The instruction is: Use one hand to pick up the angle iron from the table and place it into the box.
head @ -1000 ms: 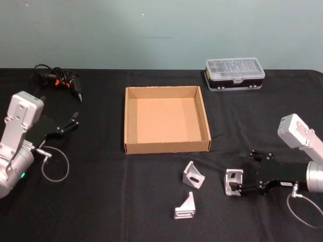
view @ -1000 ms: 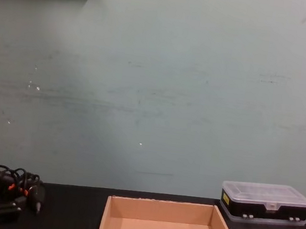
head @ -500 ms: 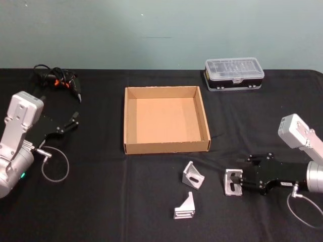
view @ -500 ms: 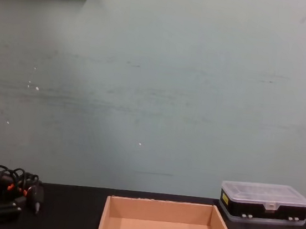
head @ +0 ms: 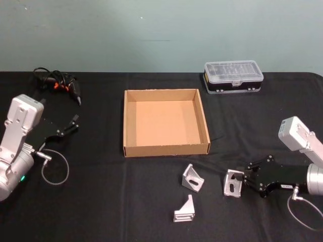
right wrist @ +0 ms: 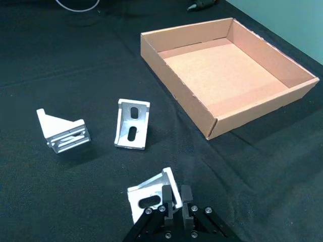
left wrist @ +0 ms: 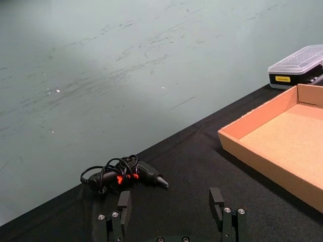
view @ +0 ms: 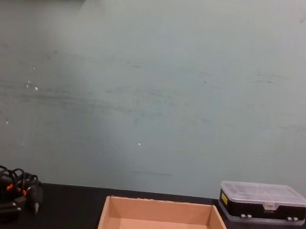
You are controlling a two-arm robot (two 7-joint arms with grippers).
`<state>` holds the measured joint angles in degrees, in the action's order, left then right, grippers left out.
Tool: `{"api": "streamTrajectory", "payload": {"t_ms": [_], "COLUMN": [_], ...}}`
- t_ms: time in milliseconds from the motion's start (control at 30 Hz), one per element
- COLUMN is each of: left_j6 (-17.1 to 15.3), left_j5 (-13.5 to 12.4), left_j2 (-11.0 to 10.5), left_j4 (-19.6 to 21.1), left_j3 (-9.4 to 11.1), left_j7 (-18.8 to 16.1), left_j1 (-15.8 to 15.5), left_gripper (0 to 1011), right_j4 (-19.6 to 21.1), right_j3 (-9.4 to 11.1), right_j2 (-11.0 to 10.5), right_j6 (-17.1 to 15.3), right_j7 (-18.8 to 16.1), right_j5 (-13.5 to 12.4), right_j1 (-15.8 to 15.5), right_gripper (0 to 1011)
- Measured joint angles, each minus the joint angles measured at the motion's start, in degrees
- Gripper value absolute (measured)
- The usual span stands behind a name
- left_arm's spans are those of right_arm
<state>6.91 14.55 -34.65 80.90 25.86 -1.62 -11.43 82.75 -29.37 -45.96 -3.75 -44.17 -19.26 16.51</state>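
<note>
Bracket (head: pixel 232 182) clamped in right gripper (head: pixel 245 179), low at table (head: pixel 101 201). Next: to be lifted over box (head: pixel 166 149) wall, released inside. Left gripper (head: pixel 74 124) parked, jaws spread.

tan box (head: pixel 166 149), black table (head: pixel 101 201), silver angle iron (head: pixel 232 182), black case (head: pixel 233 75) (clear lid), pale green wall (head: pixel 151 30).

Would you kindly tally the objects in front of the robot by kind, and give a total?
Angle irons: 3 (one in the right claw)
Cardboard box: 1
Plastic organizer case: 1
Corded hand tool: 1
Total: 6
</note>
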Motion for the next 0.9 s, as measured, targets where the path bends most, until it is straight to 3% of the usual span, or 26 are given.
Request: {"api": "streamTrajectory", "payload": {"t_ms": [433,700,900], "left_j6": [0.0,0.0,0.0], "left_j5": [0.0,0.0,0.0], "left_j2": [0.0,0.0,0.0], "left_j4": [0.0,0.0,0.0], "left_j3": [0.0,0.0,0.0], "left_j7": [0.0,0.0,0.0], "left_j1": [0.0,0.0,0.0], "left_gripper": [1011,1011,1011], "right_j4": [0.1,5.3,7.2], "right_j3": [0.0,2.8,3.6], "right_j2": [0.0,-0.6,0.2], "right_j6": [0.0,-1.0,-3.1], "right_j7": [0.1,3.1,4.9], "right_j5": [0.0,-1.8,-2.3], "right_j1": [0.0,-1.5,-0.3], "right_gripper": [98,95,95]}}
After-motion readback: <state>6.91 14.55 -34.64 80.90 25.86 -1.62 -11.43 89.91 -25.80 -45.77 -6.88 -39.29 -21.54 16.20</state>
